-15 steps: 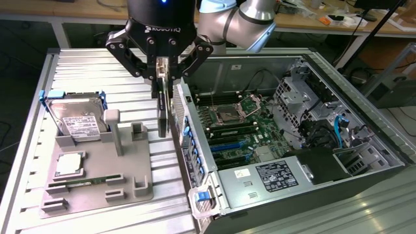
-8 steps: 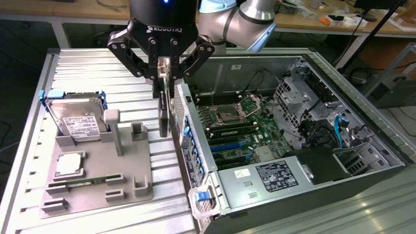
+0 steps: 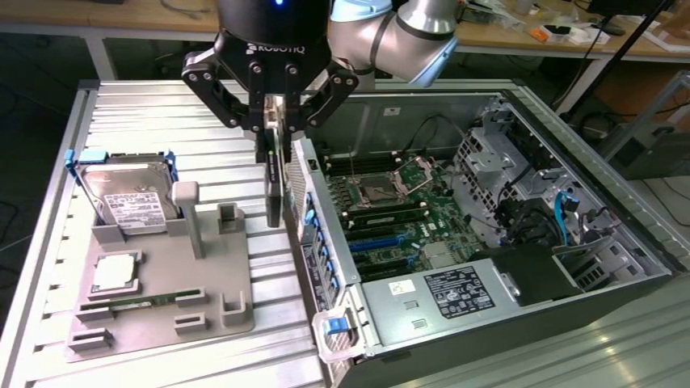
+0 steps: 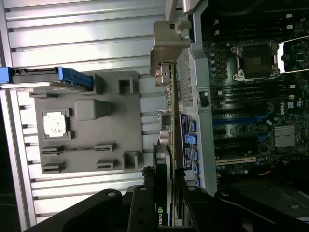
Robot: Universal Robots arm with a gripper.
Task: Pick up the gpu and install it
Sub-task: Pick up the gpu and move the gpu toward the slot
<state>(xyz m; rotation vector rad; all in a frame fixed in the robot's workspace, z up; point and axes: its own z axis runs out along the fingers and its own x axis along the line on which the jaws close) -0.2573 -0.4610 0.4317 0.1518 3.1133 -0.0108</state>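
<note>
The black pincer [image 3: 276,121] clamps the thin dark gpu card [image 3: 274,182], edge-on, above the ribbed metal worktop [image 3: 161,113] beside the open grey computer case [image 3: 367,121]. Pick-up looks done; installing calls for squaring it to a motherboard slot [image 3: 372,242].

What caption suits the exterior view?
Gripper holds the gpu upright between parts tray and open computer case.

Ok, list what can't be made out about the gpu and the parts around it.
1. gpu faces: exterior view, it hangs edge-on.
2. gpu's gripped end: wrist view, covered by the gripper.
3. hard drive label print: exterior view, too small.
4. computer case: wrist view, cut off by the picture's edges.
</note>
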